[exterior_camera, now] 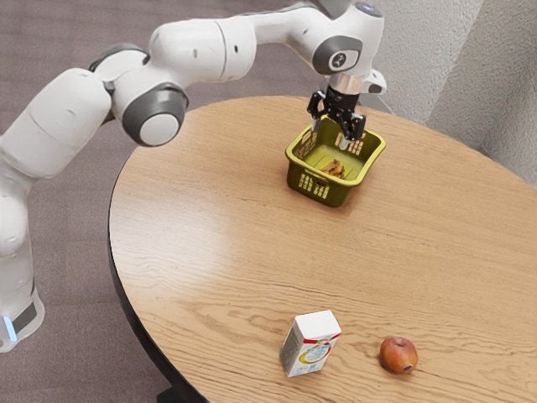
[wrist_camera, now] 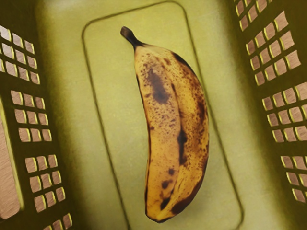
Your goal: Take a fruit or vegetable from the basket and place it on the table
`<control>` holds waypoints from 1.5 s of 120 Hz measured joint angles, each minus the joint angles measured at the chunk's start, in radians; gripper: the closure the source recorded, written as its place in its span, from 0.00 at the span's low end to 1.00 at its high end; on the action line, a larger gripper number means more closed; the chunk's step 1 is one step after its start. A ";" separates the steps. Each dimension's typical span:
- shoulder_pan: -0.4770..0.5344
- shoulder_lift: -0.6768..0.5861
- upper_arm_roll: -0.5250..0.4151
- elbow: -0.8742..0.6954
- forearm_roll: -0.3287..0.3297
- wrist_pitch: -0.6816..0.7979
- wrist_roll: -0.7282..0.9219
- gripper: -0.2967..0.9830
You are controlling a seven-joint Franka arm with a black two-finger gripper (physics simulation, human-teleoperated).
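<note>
One banana (wrist_camera: 172,129) on the basket (exterior_camera: 336,196) floor, pincer (exterior_camera: 331,134) open above it. We should straddle its middle crosswise, descend straight, clear the slotted walls (wrist_camera: 255,92), then close gently.

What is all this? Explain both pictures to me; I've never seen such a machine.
The white machine is a robot arm, ending in a black two-finger gripper, which is open and holds nothing. The exterior view is taken from the arm's side; the wrist view comes from a camera on its hand, looking down into the yellow-green basket. In the basket lies a brown-spotted banana. The wooden table also bears a carton and a reddish fruit, probably an apple.
</note>
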 joint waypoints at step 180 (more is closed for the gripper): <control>0.018 0.110 0.012 -0.066 -0.076 0.196 -0.072 0.23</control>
